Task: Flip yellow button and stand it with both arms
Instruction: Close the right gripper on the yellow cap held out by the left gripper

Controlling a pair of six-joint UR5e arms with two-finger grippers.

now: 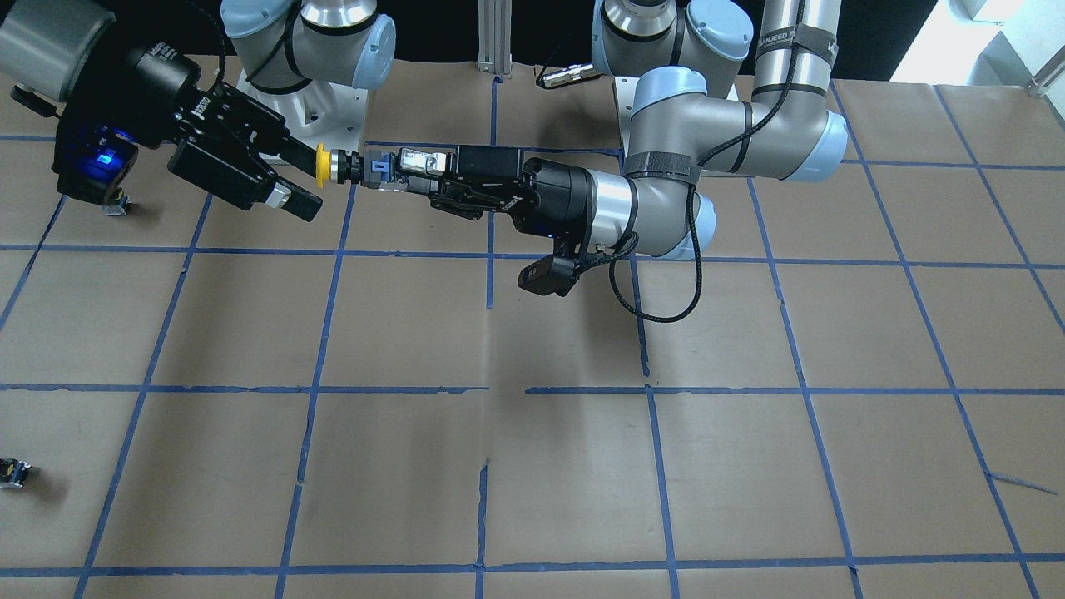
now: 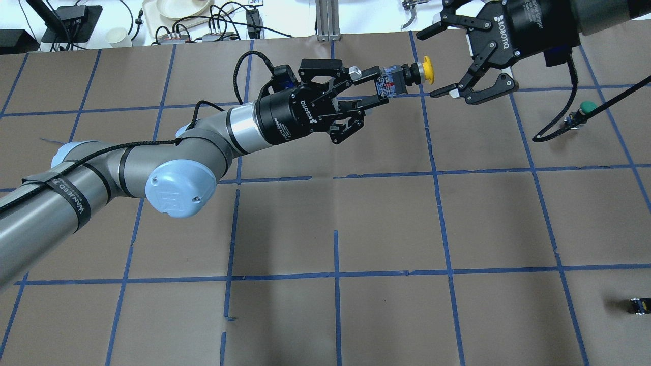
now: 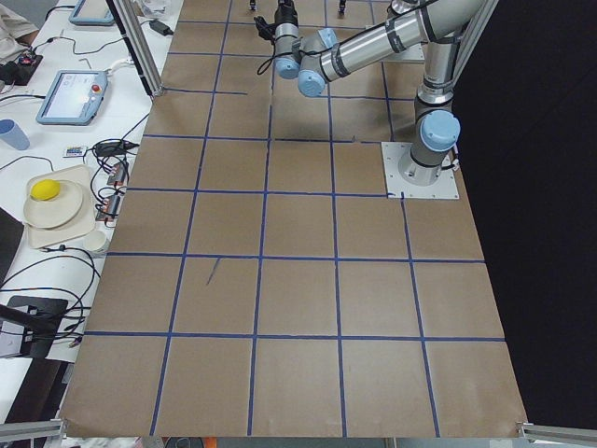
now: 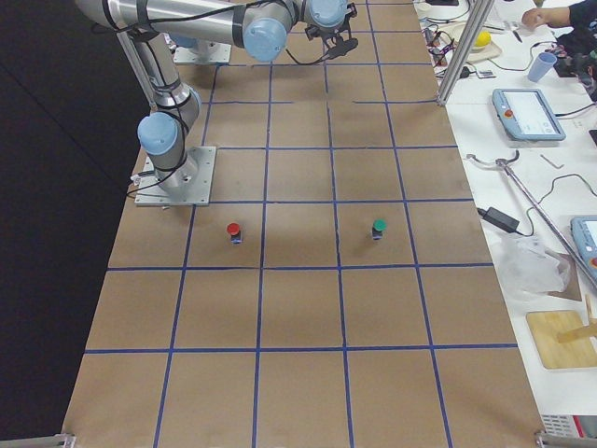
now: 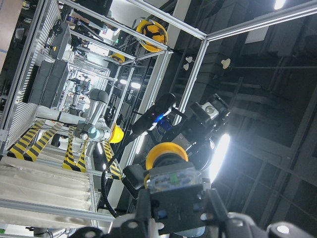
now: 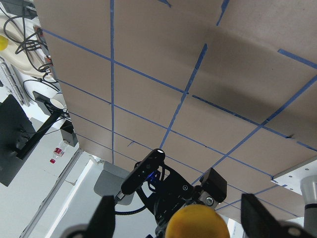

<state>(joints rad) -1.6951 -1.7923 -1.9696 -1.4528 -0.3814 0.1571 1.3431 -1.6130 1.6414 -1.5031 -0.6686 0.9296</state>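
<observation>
Left pincer (image 2: 379, 92) clamps yellow button (image 2: 408, 75) by body; right pincer (image 1: 306, 181) splayed round domed cap

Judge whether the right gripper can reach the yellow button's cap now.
Probably yes: the open right gripper faces the cap of the yellow button, nothing between; the left gripper holds only its body.

Cap end of the yellow button (image 1: 354, 166) free, between spread fingers of the right gripper (image 1: 309, 181). Body end blocked by the left gripper (image 2: 379, 90). Well apart: the green button (image 2: 587, 107).
</observation>
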